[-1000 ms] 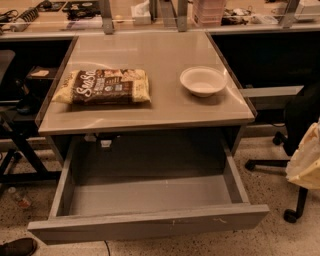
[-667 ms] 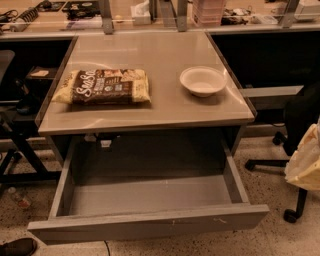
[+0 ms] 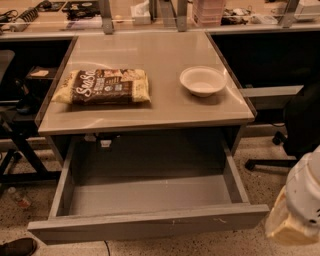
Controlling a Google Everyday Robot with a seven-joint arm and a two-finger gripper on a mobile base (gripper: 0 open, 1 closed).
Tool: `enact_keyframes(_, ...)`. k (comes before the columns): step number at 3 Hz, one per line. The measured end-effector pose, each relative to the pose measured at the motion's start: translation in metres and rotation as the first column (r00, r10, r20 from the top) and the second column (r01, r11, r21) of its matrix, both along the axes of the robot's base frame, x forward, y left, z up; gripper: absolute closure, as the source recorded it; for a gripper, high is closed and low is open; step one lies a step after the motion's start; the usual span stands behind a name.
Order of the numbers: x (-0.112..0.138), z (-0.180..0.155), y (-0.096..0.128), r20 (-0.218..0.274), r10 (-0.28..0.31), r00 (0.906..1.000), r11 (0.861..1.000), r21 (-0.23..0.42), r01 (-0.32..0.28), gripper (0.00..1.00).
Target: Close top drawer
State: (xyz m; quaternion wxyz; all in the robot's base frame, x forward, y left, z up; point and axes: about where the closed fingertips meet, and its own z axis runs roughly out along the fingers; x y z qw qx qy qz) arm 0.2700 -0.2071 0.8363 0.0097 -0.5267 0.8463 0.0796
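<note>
- Gripper (image 3: 296, 205): find it at the lower right edge of the view, a white and tan shape low over the floor, just beside the right end of the drawer front.
- Work surface: you are looking down on a grey-beige table (image 3: 150, 50) with a smooth, slightly glossy top and a dark rim.
- Room: the floor (image 3: 257, 150) is pale speckled terrazzo. A long bench (image 3: 55, 22) runs behind the table, carrying mixed clutter and upright metal posts (image 3: 105, 15).
- Gripper state: you cannot tell whether it is open or closed. It holds nothing that you can see. Contact with the drawer cannot be confirmed.
- Task item: the top drawer (image 3: 150, 225) is directly under the tabletop and pulled far out toward you. Its plain grey inside is exposed and holds nothing. Small white scuffs mark the flat front toward its right side.
- On the table: a brown and pale yellow snack bag (image 3: 105, 86) lies flat at the left. A white bowl (image 3: 202, 81) stands upright at the right, well apart from the bag.
- Surroundings: a dark office chair (image 3: 295, 125) stands right of the table. At the left, a small bottle (image 3: 19, 196) lies on the floor and a dark shoe (image 3: 17, 246) shows at the bottom corner.
- Obstructions: nothing lies in the drawer or against its front.
</note>
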Motion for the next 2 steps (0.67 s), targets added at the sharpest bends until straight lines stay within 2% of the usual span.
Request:
enact_keyframes(1,-0.018,-0.0568,0.0022,-0.113,-0.012,0.9935,1.0,0.024,0.014,1.0)
enact_keyframes(2,-0.018,-0.057,0.0022,-0.113,-0.012,0.9936,1.0,0.024,0.015,1.0)
